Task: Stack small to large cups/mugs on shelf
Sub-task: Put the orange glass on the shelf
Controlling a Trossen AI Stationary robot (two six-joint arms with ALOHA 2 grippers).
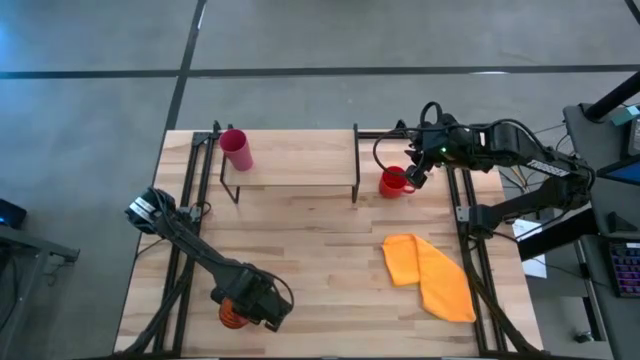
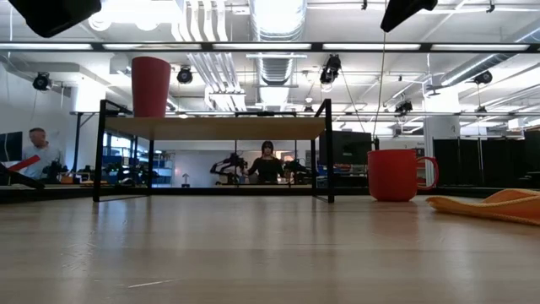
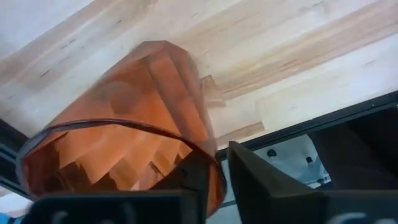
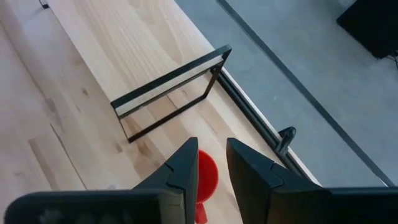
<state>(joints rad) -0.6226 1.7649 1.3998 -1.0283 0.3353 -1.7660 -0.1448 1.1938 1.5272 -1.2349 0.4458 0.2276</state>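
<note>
A pink tumbler stands upright on the left end of the wooden shelf. A red mug stands on the table just right of the shelf, its handle toward the right. My right gripper hovers well above the mug, open by a narrow gap, touching nothing. My left gripper is at the table's near left, shut on the orange ribbed cup. My left gripper holds the orange cup by its rim. One finger is inside the cup and the other is outside, with the wall pinched between them. The cup is tilted, its base pointing away from the fingers toward the tabletop.
An orange cloth lies on the table's right near part. Black metal rails run along both sides of the table. People show in the room beyond the far edge.
</note>
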